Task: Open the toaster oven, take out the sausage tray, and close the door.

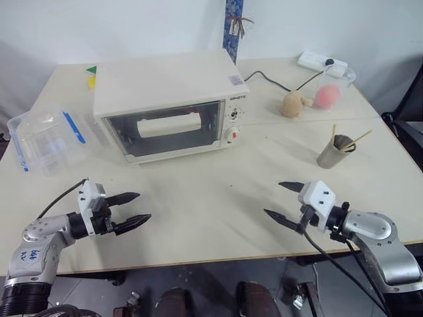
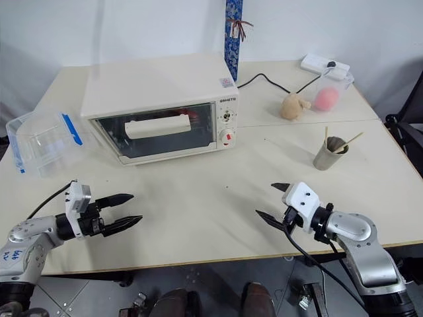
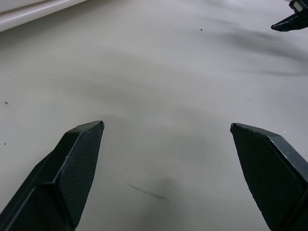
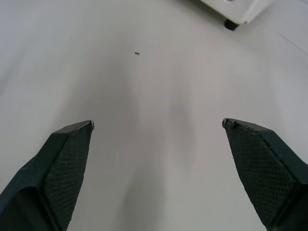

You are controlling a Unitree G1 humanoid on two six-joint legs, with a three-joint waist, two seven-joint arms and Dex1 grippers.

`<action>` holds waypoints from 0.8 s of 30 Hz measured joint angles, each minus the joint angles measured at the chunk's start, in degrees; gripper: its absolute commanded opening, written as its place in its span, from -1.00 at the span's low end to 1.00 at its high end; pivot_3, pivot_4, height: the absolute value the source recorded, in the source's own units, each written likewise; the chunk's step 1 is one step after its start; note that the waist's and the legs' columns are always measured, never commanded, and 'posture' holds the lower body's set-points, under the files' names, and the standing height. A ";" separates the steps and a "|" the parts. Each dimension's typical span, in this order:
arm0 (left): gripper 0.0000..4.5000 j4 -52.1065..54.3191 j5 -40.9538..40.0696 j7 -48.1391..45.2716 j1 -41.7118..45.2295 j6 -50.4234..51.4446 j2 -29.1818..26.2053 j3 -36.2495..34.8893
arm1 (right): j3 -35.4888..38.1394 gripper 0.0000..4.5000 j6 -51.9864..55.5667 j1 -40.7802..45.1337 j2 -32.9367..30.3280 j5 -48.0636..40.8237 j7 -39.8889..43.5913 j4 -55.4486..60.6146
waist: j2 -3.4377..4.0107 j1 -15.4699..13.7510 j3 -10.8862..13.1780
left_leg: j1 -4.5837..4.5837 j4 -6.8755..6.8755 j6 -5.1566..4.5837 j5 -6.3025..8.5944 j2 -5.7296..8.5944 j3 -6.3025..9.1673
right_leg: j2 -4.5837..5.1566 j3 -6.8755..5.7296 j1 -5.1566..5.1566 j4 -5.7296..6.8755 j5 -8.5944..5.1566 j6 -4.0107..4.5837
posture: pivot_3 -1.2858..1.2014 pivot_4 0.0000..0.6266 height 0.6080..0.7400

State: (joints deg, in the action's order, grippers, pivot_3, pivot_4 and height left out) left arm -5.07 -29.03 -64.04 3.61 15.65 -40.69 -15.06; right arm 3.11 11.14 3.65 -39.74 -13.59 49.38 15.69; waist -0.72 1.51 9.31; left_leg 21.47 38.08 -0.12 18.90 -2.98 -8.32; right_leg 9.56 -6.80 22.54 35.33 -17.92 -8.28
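Toaster oven (image 1: 173, 105) shut; both tools gape wide, empty.

The two eye views look forward and down from head height over the cream tabletop (image 1: 218, 191), a slight sideways offset between them; each wrist view skims low and close above that tabletop between its own black fingers (image 3: 77, 163); ahead of the fingers (image 4: 67, 159), the boxy cream-white toaster oven's (image 4: 236, 9) corner.
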 measured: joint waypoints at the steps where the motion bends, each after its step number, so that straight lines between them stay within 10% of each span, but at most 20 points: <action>1: 0.99 0.00 -0.07 -0.09 0.00 0.16 -0.02 -0.05 | -0.01 1.00 0.02 0.34 -0.11 -0.06 0.27 0.00 | 0.00 0.00 0.00 | 0.00 0.00 0.00 0.00 0.00 0.00 | 0.00 -0.01 0.00 0.01 0.00 0.00 | 0.03 -0.52 1.00; 24: 0.99 13.89 -12.70 7.22 -7.74 13.36 -0.98 -14.92 | -16.23 1.00 4.89 37.49 9.07 -0.87 10.58 -9.15 | -0.15 0.14 0.12 | 0.00 0.10 0.06 0.04 -0.06 0.06 | 0.00 0.05 0.16 0.29 0.00 0.00 | 0.03 -0.52 1.00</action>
State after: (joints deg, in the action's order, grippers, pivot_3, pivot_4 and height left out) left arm 8.82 -41.73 -56.82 -4.14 29.01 -41.66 -29.98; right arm -13.13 16.03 41.14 -30.67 -14.46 59.96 6.53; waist -0.87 1.66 9.43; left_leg 21.46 38.19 -0.06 18.94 -3.04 -8.25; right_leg 9.57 -6.75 22.70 35.62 -17.92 -8.28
